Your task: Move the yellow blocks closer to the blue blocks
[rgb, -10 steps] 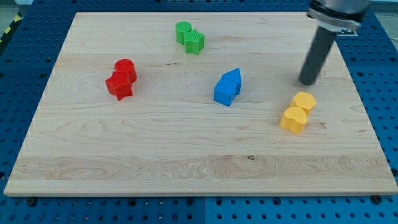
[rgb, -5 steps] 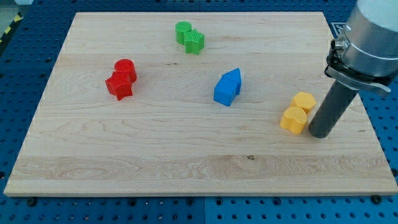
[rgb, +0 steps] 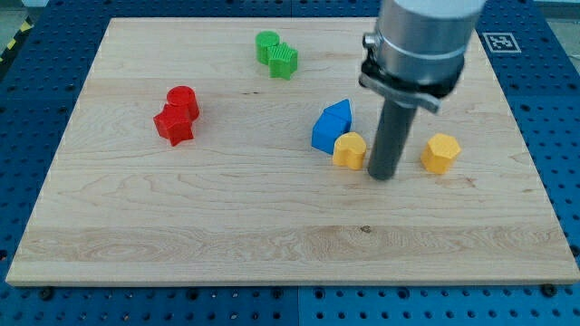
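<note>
One yellow block (rgb: 349, 150) now apparently against blue blocks (rgb: 332, 127).

Your wooden board (rgb: 272, 226) carried red blocks (rgb: 177, 115) at the view's left, green blocks (rgb: 276, 53) near the top, blue blocks (rgb: 331, 126) touching one yellow block (rgb: 349, 150), another yellow block (rgb: 440, 152) apart rightward.

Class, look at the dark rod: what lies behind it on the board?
Only bare wooden board shows around my tip, between two yellow blocks. The strip directly behind the rod is hidden.
</note>
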`<act>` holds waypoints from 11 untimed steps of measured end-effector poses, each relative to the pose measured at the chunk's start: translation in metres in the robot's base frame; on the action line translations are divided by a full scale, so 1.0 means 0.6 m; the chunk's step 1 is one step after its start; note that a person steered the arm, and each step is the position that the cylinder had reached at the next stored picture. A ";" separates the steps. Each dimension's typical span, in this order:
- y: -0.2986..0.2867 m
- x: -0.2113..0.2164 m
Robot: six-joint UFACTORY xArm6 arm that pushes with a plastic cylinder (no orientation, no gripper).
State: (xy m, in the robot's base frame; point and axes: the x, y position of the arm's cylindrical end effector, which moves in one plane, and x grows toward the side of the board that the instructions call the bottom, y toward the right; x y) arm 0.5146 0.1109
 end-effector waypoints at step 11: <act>0.070 -0.027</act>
State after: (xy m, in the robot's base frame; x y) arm 0.4982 0.1527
